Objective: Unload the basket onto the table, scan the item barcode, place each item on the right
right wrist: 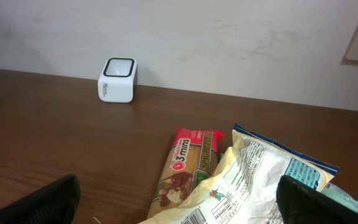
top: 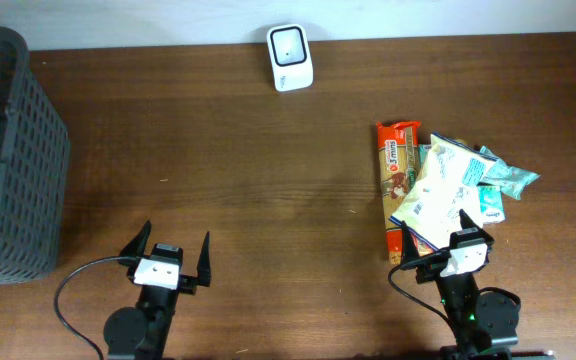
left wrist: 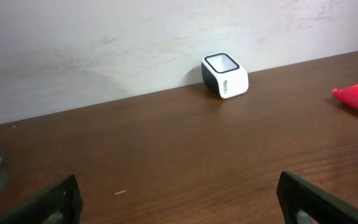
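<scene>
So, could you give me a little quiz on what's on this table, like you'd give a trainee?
1. True or false: the left fingers are holding a packet.
2. On which side of the robot does the grey basket stand?
3. Where is the white scanner? A) at the far edge, by the wall; B) inside the basket; C) under the packets.

Key
1. False: the left fingers are open and empty. The packets lie by the right fingers, which are also open.
2. Its left.
3. A.
</scene>
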Available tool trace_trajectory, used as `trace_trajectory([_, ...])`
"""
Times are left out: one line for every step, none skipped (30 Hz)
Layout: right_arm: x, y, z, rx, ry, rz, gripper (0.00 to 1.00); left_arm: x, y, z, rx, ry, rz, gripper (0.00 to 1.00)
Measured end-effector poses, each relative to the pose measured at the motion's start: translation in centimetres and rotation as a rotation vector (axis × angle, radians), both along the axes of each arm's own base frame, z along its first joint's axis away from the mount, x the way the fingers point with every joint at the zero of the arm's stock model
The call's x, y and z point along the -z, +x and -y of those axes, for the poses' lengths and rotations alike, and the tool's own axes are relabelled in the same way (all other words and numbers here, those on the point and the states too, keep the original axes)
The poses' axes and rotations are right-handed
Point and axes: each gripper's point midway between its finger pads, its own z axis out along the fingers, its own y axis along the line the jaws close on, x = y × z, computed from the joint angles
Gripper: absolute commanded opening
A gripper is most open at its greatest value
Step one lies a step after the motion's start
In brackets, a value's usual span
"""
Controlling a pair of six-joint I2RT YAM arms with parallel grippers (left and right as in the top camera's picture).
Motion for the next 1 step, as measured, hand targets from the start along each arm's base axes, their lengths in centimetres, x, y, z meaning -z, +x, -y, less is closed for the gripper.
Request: trace_trajectory([0.0,0.0,0.0,0.0,0.0,0.0,0.99,0.0,0.0,0.0,0.0,0.0,0.0,0.99])
